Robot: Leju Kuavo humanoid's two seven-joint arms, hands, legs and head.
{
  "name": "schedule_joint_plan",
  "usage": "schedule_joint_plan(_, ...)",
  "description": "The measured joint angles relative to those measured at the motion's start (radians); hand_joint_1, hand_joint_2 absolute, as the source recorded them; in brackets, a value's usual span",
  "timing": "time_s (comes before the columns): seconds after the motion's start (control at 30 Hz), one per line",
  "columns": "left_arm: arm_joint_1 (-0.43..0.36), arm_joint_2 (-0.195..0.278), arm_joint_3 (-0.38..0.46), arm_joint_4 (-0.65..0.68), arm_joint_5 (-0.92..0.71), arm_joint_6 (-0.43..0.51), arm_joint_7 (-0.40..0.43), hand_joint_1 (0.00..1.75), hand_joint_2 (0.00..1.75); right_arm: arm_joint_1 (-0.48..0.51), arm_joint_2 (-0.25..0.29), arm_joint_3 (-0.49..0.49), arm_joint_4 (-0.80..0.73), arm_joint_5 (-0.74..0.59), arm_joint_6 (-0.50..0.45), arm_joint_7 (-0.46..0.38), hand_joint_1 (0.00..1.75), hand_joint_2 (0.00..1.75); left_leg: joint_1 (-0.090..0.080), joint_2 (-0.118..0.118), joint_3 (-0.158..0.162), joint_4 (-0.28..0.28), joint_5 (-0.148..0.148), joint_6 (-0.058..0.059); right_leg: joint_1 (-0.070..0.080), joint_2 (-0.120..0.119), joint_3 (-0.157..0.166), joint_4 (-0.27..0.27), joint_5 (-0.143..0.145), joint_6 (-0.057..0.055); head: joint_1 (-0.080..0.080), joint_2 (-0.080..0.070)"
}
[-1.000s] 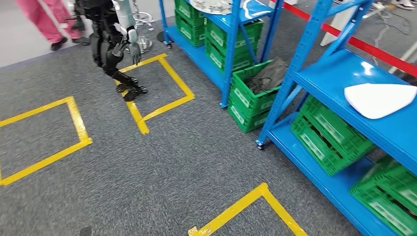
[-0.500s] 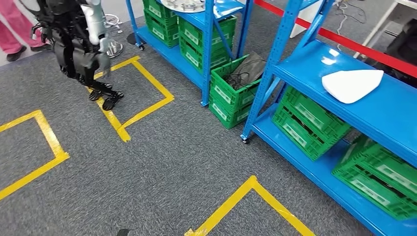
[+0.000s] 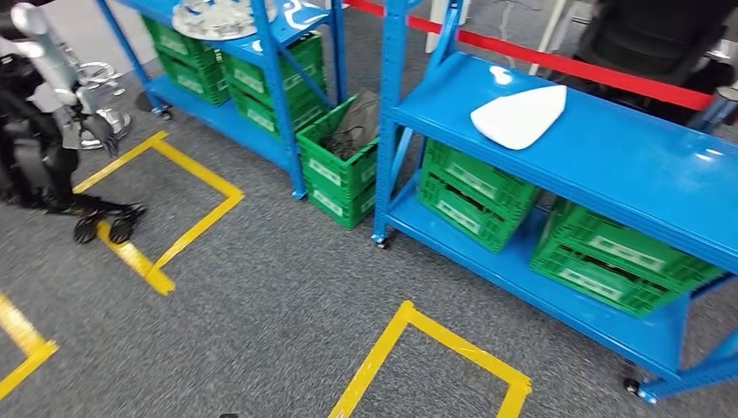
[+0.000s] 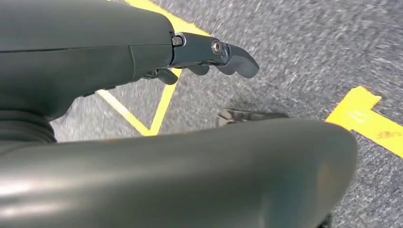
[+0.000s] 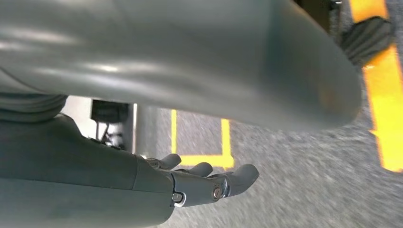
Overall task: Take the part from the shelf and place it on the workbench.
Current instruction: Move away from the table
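Note:
A flat white part (image 3: 518,115) lies on the top board of the near blue shelf (image 3: 609,165), at the upper right of the head view. My left hand (image 4: 204,52) hangs over the grey carpet with its fingers spread and nothing in it. My right hand (image 5: 204,183) also hangs low over the carpet, fingers apart and holding nothing.
Green crates (image 3: 474,196) fill the shelf's lower board, and two more (image 3: 339,165) stand stacked on the floor between the shelves. A second blue shelf (image 3: 261,61) carries a metal disc part (image 3: 222,16). Another robot (image 3: 43,131) stands at the left. Yellow tape squares (image 3: 409,318) mark the carpet.
The whole picture has shifted left as the camera turned right. The shelf with the white part now sits nearer the middle, and the other robot is at the left edge.

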Motion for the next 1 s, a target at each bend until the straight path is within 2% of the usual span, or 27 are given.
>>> schedule_joint_plan(0.07,-0.003,0.002,-0.009,0.001,-0.003,0.002,0.003,0.0,0.0,0.001,0.006,0.005,0.001,-0.006,0.015,0.007,0.0,0.0,0.005,-0.049,0.054,-0.131,0.056,0.003,-0.002,0.029,-0.003,0.011,-0.008,0.009,-0.005,0.0)
schedule_joint_plan(0.1,-0.005,0.003,-0.014,0.002,-0.002,0.003,0.005,0.0,0.0,0.0,0.008,0.008,0.002,-0.01,0.022,0.01,0.0,0.0,0.006,-0.068,0.073,-0.17,0.065,0.006,-0.003,0.041,-0.007,0.014,-0.01,0.015,-0.006,0.0)
schedule_joint_plan(0.13,-0.007,0.003,-0.017,0.003,-0.001,0.004,0.008,0.0,0.0,0.001,0.01,0.01,0.003,-0.014,0.029,0.012,0.0,0.0,0.005,-0.08,0.083,-0.185,0.061,0.011,-0.005,0.052,-0.016,0.016,-0.011,0.022,-0.006,0.0)
schedule_joint_plan(0.2,-0.012,0.002,-0.023,0.003,0.002,0.004,0.011,0.0,0.0,0.003,0.011,0.013,0.005,-0.022,0.041,0.013,0.0,0.0,0.002,-0.059,0.094,-0.192,0.062,0.024,-0.01,0.07,-0.028,0.015,-0.009,0.036,-0.006,0.0)
schedule_joint_plan(0.23,-0.015,0.003,-0.026,0.003,0.003,0.003,0.012,0.0,0.0,0.005,0.012,0.013,0.006,-0.026,0.045,0.013,0.0,0.0,0.002,-0.047,0.1,-0.197,0.064,0.031,-0.01,0.054,-0.035,0.021,-0.013,0.041,-0.004,0.0)
schedule_joint_plan(0.27,-0.017,0.003,-0.029,0.003,0.004,0.002,0.012,0.0,0.0,0.005,0.013,0.014,0.007,-0.029,0.047,0.014,0.0,0.0,0.002,-0.033,0.103,-0.202,0.066,0.038,-0.009,0.023,-0.044,0.042,-0.026,0.045,0.001,0.0)
schedule_joint_plan(0.33,-0.019,0.005,-0.035,0.004,0.005,0.001,0.012,0.0,0.0,0.001,0.015,0.015,0.008,-0.034,0.051,0.013,0.0,0.0,0.001,-0.003,0.107,-0.208,0.066,0.048,-0.009,-0.051,-0.094,0.142,-0.079,0.051,0.016,0.0)
schedule_joint_plan(0.37,-0.018,0.006,-0.038,0.004,0.006,0.001,0.012,0.0,0.0,0.0,0.015,0.016,0.009,-0.037,0.052,0.012,0.0,0.0,-0.001,0.013,0.107,-0.209,0.064,0.051,-0.01,-0.068,-0.131,0.211,-0.11,0.054,0.022,0.0)
schedule_joint_plan(0.4,-0.018,0.006,-0.041,0.005,0.006,0.001,0.013,0.0,0.0,-0.001,0.016,0.018,0.009,-0.039,0.054,0.011,0.0,0.0,-0.002,0.03,0.108,-0.208,0.061,0.052,-0.012,-0.074,-0.161,0.267,-0.13,0.057,0.025,0.0)
schedule_joint_plan(0.43,-0.018,0.007,-0.043,0.005,0.007,0.001,0.013,0.0,0.0,-0.001,0.017,0.02,0.009,-0.041,0.054,0.01,0.0,0.0,-0.003,0.048,0.109,-0.208,0.058,0.052,-0.013,-0.077,-0.177,0.296,-0.133,0.059,0.026,0.0)
schedule_joint_plan(0.47,-0.019,0.007,-0.046,0.005,0.007,0.001,0.013,0.0,0.0,0.0,0.017,0.021,0.01,-0.043,0.053,0.009,0.0,0.0,-0.003,0.063,0.112,-0.208,0.055,0.052,-0.014,-0.08,-0.173,0.284,-0.115,0.059,0.028,0.0)
schedule_joint_plan(0.5,-0.021,0.007,-0.048,0.006,0.008,0.001,0.012,0.0,0.0,0.002,0.018,0.022,0.01,-0.044,0.051,0.009,0.0,0.0,-0.003,0.077,0.116,-0.208,0.051,0.05,-0.014,-0.088,-0.148,0.234,-0.083,0.058,0.03,0.0)
schedule_joint_plan(0.57,-0.022,0.007,-0.053,0.006,0.009,0.001,0.012,0.0,0.0,0.003,0.018,0.023,0.011,-0.044,0.047,0.008,0.0,0.0,-0.006,0.102,0.126,-0.208,0.042,0.042,-0.009,-0.139,-0.076,0.096,-0.021,0.051,0.038,0.0)
schedule_joint_plan(0.6,-0.023,0.007,-0.056,0.006,0.009,0.001,0.012,0.0,0.0,0.001,0.018,0.024,0.011,-0.044,0.046,0.007,0.0,0.0,-0.009,0.114,0.129,-0.208,0.038,0.037,-0.005,-0.159,-0.049,0.05,-0.005,0.046,0.039,0.0)
schedule_joint_plan(0.63,-0.023,0.007,-0.059,0.006,0.01,0.002,0.012,0.0,0.0,0.0,0.018,0.024,0.011,-0.044,0.045,0.007,0.0,0.0,-0.01,0.126,0.133,-0.208,0.034,0.031,-0.001,-0.171,-0.036,0.027,-0.001,0.04,0.039,0.0)
schedule_joint_plan(0.7,-0.026,0.007,-0.063,0.005,0.01,0.002,0.012,0.0,0.0,-0.001,0.019,0.026,0.011,-0.044,0.045,0.006,0.0,0.0,-0.01,0.15,0.144,-0.21,0.028,0.019,0.002,-0.148,-0.035,0.021,-0.002,0.03,0.035,0.0)
schedule_joint_plan(0.73,-0.029,0.007,-0.065,0.005,0.011,0.002,0.011,0.0,0.0,0.0,0.019,0.027,0.011,-0.044,0.044,0.005,0.0,0.0,-0.008,0.144,0.148,-0.207,0.023,0.013,0.0,-0.135,-0.033,0.017,-0.001,0.025,0.033,0.0)
schedule_joint_plan(0.77,-0.032,0.007,-0.066,0.004,0.012,0.002,0.01,0.0,0.0,0.0,0.02,0.027,0.012,-0.045,0.044,0.005,0.0,0.0,-0.005,0.12,0.144,-0.193,0.011,0.008,-0.003,-0.123,-0.029,0.012,0.002,0.019,0.03,0.0)
schedule_joint_plan(0.8,-0.034,0.007,-0.067,0.004,0.015,0.002,0.009,0.0,0.0,0.0,0.02,0.028,0.012,-0.045,0.042,0.005,0.0,0.0,-0.003,0.086,0.128,-0.158,-0.01,0.004,-0.006,-0.111,-0.021,0.006,0.005,0.014,0.026,0.0)
schedule_joint_plan(0.83,-0.034,0.007,-0.068,0.004,0.018,0.002,0.009,0.0,0.0,-0.001,0.02,0.028,0.012,-0.047,0.04,0.005,0.0,0.0,-0.001,0.049,0.1,-0.103,-0.036,0.001,-0.009,-0.1,-0.019,0.004,0.007,0.01,0.021,0.0)
schedule_joint_plan(0.87,-0.032,0.007,-0.069,0.004,0.022,0.002,0.008,0.0,0.0,-0.002,0.02,0.028,0.012,-0.048,0.038,0.004,0.0,0.0,0.001,0.024,0.063,-0.033,-0.065,-0.001,-0.009,-0.086,-0.02,0.004,0.008,0.007,0.015,0.0)
schedule_joint_plan(0.9,-0.029,0.007,-0.07,0.005,0.026,0.002,0.009,0.0,0.0,-0.003,0.02,0.029,0.012,-0.05,0.036,0.004,0.0,0.0,0.001,0.014,0.026,0.032,-0.084,-0.002,-0.009,-0.07,-0.021,0.004,0.008,0.006,0.009,0.0)
schedule_joint_plan(0.93,-0.026,0.008,-0.07,0.006,0.028,0.002,0.009,0.0,0.0,-0.003,0.02,0.029,0.013,-0.053,0.033,0.003,0.0,0.0,0.001,0.011,0.0,0.073,-0.086,-0.002,-0.009,-0.052,-0.02,0.005,0.008,0.006,0.004,0.0)
schedule_joint_plan(0.97,-0.023,0.008,-0.071,0.006,0.031,0.003,0.009,0.0,0.0,-0.002,0.02,0.029,0.013,-0.055,0.031,0.003,0.0,0.0,0.001,0.009,-0.011,0.076,-0.069,-0.001,-0.008,-0.034,-0.019,0.005,0.007,0.006,0.0,0.0)
schedule_joint_plan(1.0,-0.021,0.009,-0.072,0.007,0.034,0.004,0.008,0.0,0.0,-0.001,0.021,0.029,0.013,-0.058,0.029,0.002,0.0,0.0,0.001,0.005,-0.003,0.039,-0.033,0.002,-0.008,-0.017,-0.017,0.006,0.007,0.007,-0.004,0.0)
